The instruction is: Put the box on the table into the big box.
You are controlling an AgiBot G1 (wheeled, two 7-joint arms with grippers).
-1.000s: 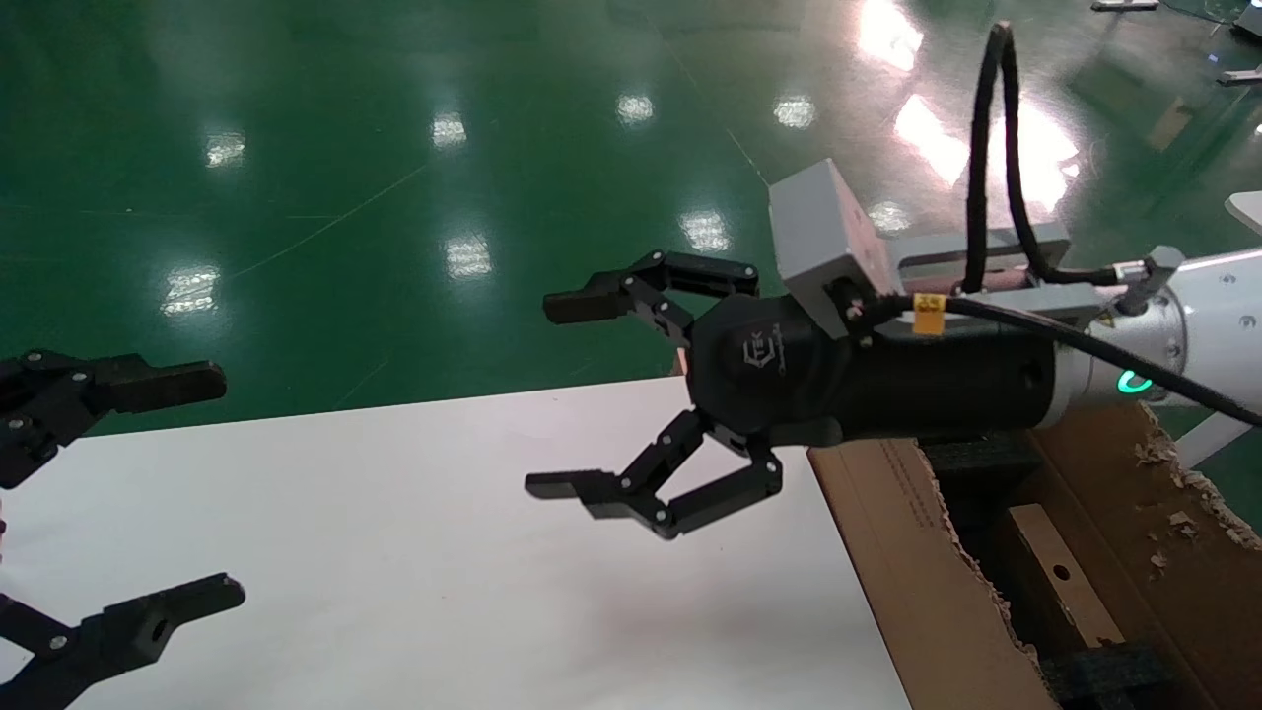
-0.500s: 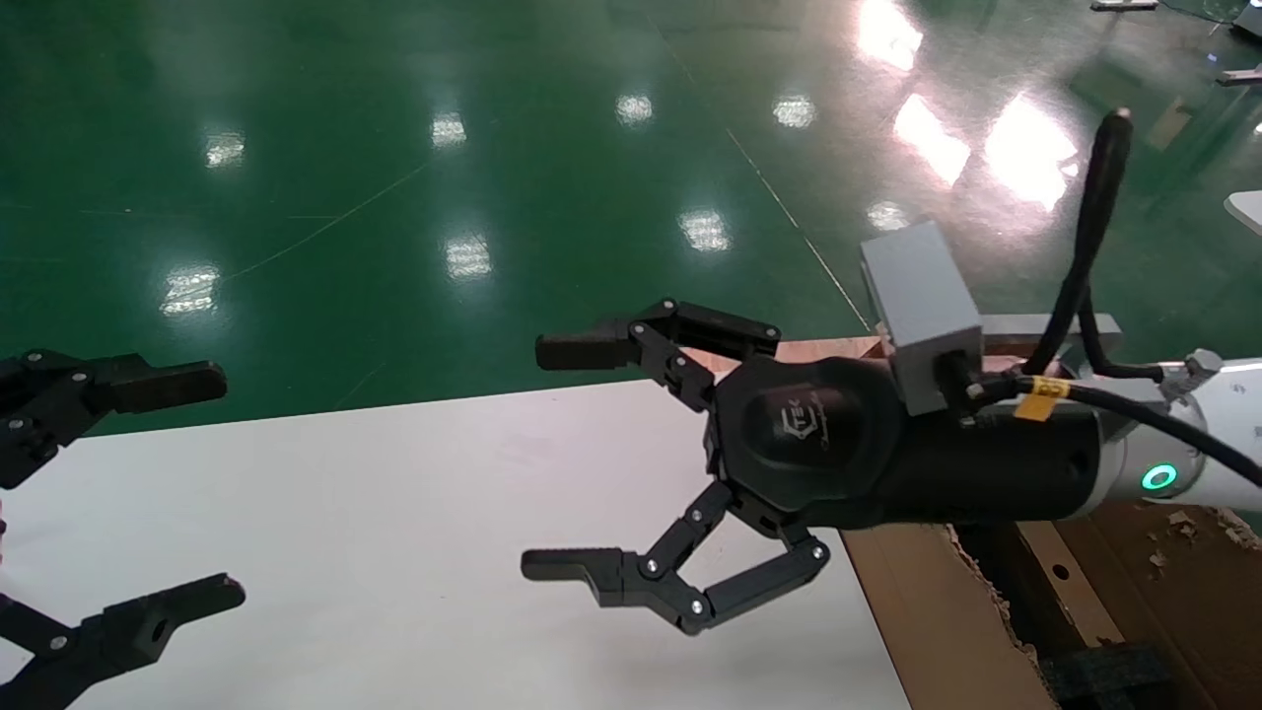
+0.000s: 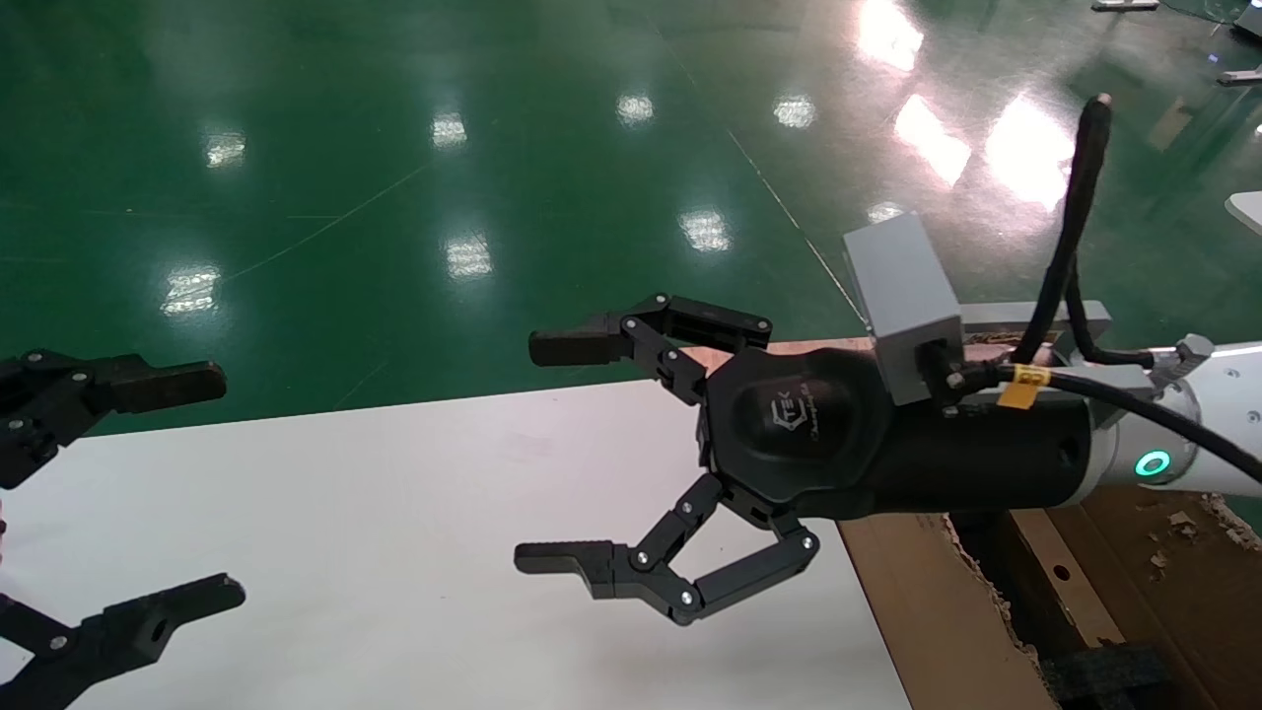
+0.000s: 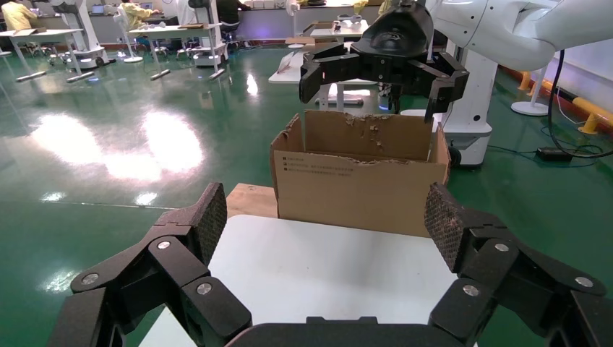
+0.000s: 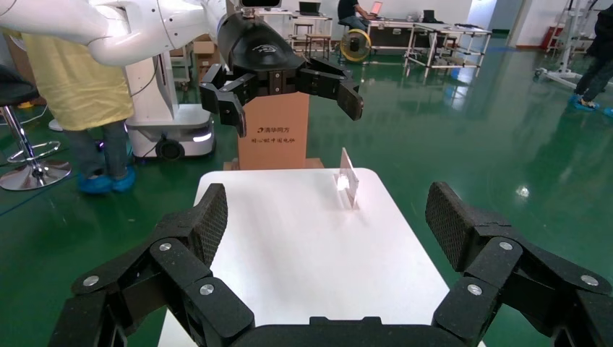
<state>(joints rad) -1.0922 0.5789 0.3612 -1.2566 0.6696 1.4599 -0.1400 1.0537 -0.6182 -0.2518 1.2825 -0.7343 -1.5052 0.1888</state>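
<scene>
Head view shows the right pincer [image 3: 552, 454] of black linked metal hanging above the right part of the white smooth desk [image 3: 394, 513], its fingers spread wide and nothing between them — released, then. Its dark wrist housing reaches back over the near wall of the large brown corrugated carton with ragged torn flap edges [image 3: 927, 611], which stands just beside the desk's right end. Inside that carton lies the small brown rectangular cardboard box with a round hole in its face [image 3: 1060, 577], resting among black foam [image 3: 1104, 671].

The left pincer [image 3: 128, 483] hangs at the desk's left edge, also spread and empty; it looks parked. In the left wrist view its textured pads [image 4: 209, 217] frame the bare desk [image 4: 325, 267] and the carton [image 4: 361, 177] beyond, with the right pincer [image 4: 383, 72] hanging above the carton's open top. The right wrist view looks across the desk [image 5: 303, 238] at the left pincer [image 5: 289, 90], open; only a small clear upright piece [image 5: 347, 177] stands on the surface.

Judging from this, the placing seems done — the holed box is already in the carton, and no other small box shows on the desk. What remains is probably only drawing the right arm clear to a resting pose.
</scene>
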